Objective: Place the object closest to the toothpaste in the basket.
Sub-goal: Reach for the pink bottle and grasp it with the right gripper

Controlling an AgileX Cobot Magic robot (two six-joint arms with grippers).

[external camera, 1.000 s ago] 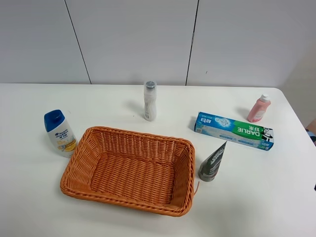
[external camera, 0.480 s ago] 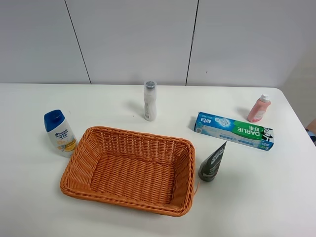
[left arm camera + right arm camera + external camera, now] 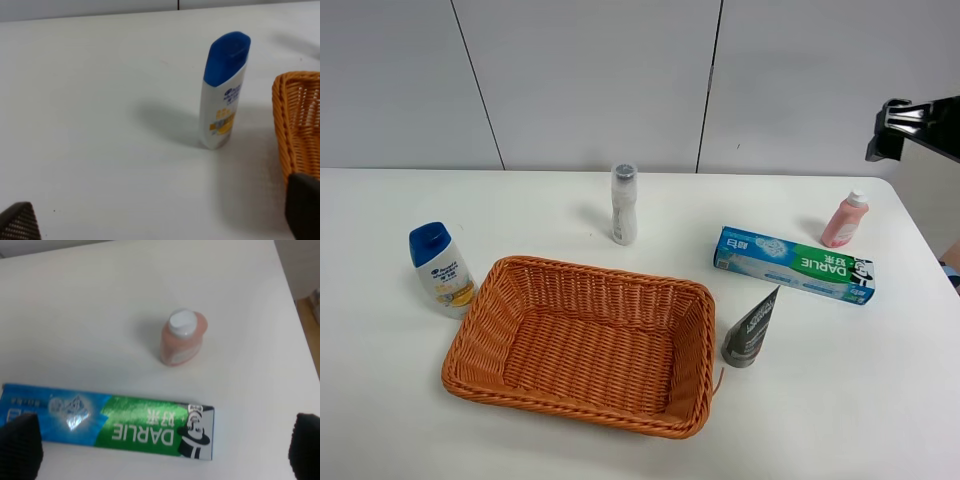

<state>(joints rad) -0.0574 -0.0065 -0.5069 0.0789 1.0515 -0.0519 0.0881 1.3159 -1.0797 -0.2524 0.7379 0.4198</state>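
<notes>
Left arm: the wrist cam looks low across the surface (image 3: 90,100). Left jaws are spread wide, fingertips (image 3: 16,224) far apart, holding nothing. The shampoo bottle (image 3: 223,90) stands ahead of them, blue cap up, with the basket (image 3: 295,115) corner just beside it.

High view, left to right:
- shampoo bottle (image 3: 442,270) is upright, just beside the left end of the basket (image 3: 600,272).
- basket is orange wicker and sits centre-front on the surface (image 3: 400,400).
- white roll-on bottle (image 3: 623,205) is upright behind the basket, apart from it.
- grey tube (image 3: 751,330) stands on its cap, leaning, just beside the basket's right end and in front of the toothpaste (image 3: 793,265).
- toothpaste box lies flat, angled, right of centre.
- pink bottle (image 3: 844,220) is upright, just behind the box's right end. Its base looks nearer the box than the tube's base does. It is well apart from the basket.

Right arm (image 3: 920,128): its black end comes in at the upper right edge, up off the surface, above and beyond the pink bottle. Its wrist cam looks down on the pink bottle (image 3: 181,337) and the toothpaste (image 3: 125,427), with a gap between the two. Right jaws are wide open, fingertips (image 3: 20,446) far apart, gripping nothing and not touching the bottle.
</notes>
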